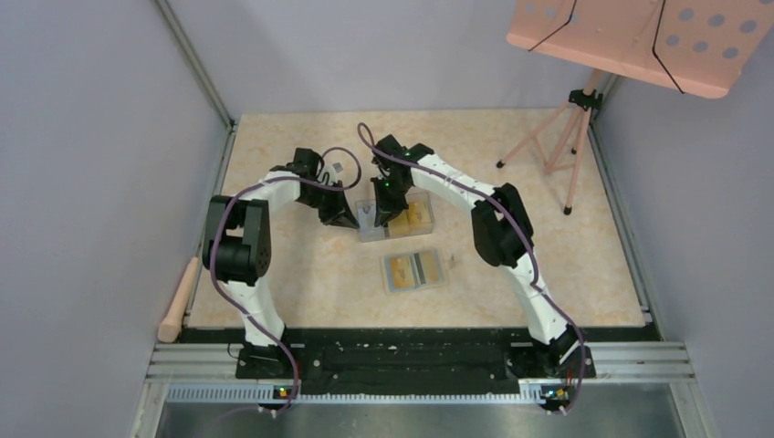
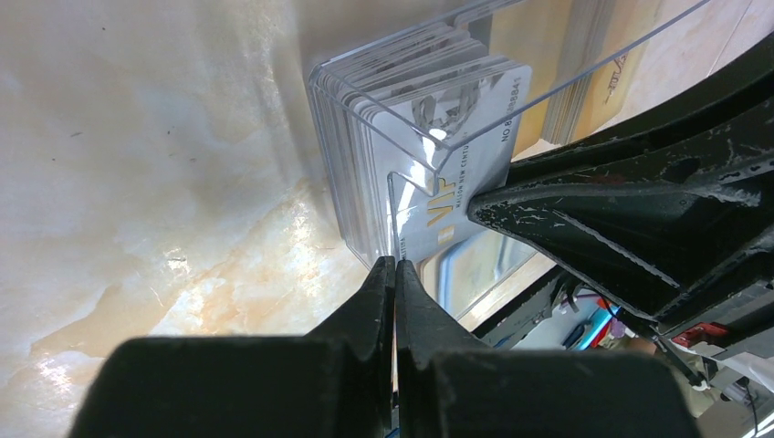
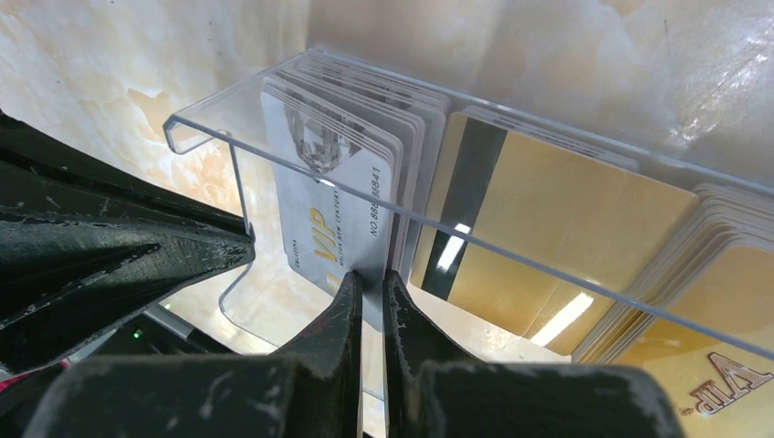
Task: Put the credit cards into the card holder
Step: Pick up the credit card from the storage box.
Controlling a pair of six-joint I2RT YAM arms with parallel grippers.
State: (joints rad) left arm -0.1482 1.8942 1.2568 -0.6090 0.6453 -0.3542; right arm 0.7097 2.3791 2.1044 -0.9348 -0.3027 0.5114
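A clear plastic box (image 1: 418, 219) near the table's middle holds stacks of credit cards, silver-white ones (image 2: 465, 155) at its left end and golden ones (image 3: 557, 228) beside them. My right gripper (image 3: 370, 278) is shut on the lower edge of the front silver-white VIP card (image 3: 333, 201), which still stands in the box. My left gripper (image 2: 395, 266) is shut close by the edge of the box's clear wall (image 2: 365, 119). Both grippers meet at the box's left end (image 1: 370, 217). The card holder (image 1: 415, 271) lies open and flat just nearer the arms, with a golden card showing in it.
A pink perforated music stand (image 1: 639, 36) on a tripod (image 1: 557, 151) stands at the back right. A wooden handle (image 1: 178, 297) lies off the table's left edge. Grey walls close in the left, back and right sides.
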